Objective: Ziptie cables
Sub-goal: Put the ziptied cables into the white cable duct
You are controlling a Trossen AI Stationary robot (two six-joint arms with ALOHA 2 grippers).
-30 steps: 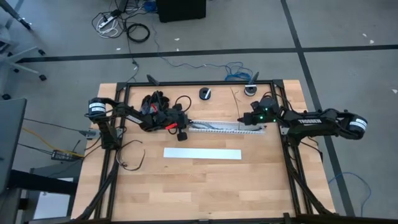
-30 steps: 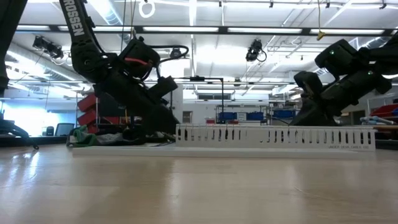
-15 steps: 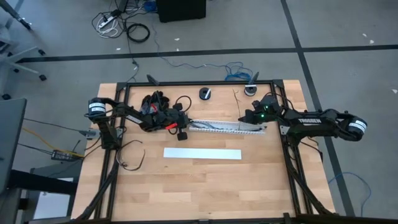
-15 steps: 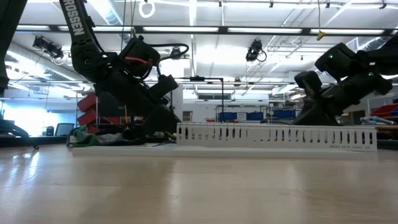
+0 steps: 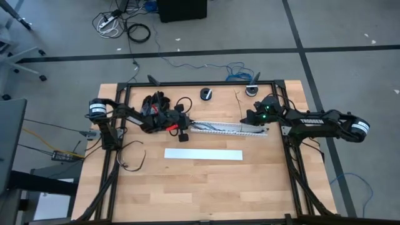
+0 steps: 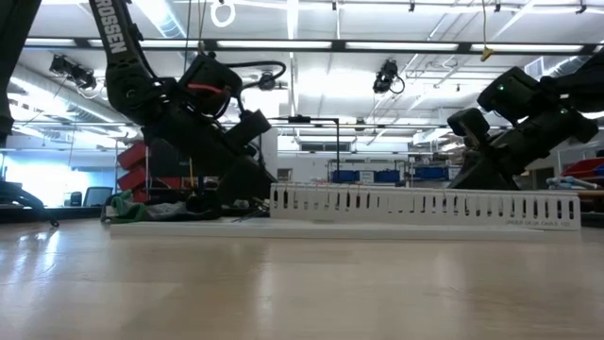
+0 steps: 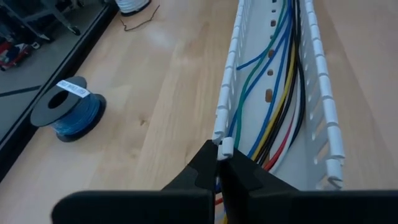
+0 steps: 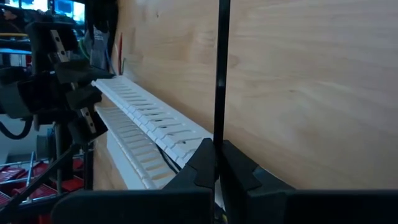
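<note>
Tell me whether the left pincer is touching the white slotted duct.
Touching. The left wrist view shows the left pincer shut on a tab of the white slotted duct wall.

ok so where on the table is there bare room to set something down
The widest bare wood lies on the near side of the white strip, between the frame rails. It is crowded along the slotted duct, where both arms work, and behind it by the two spools.

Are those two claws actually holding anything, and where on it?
Both hold something: the left gripper pinches a side-wall tab at one end of the white duct, the right gripper is shut on a thin dark zip tie standing up over the duct.
</note>
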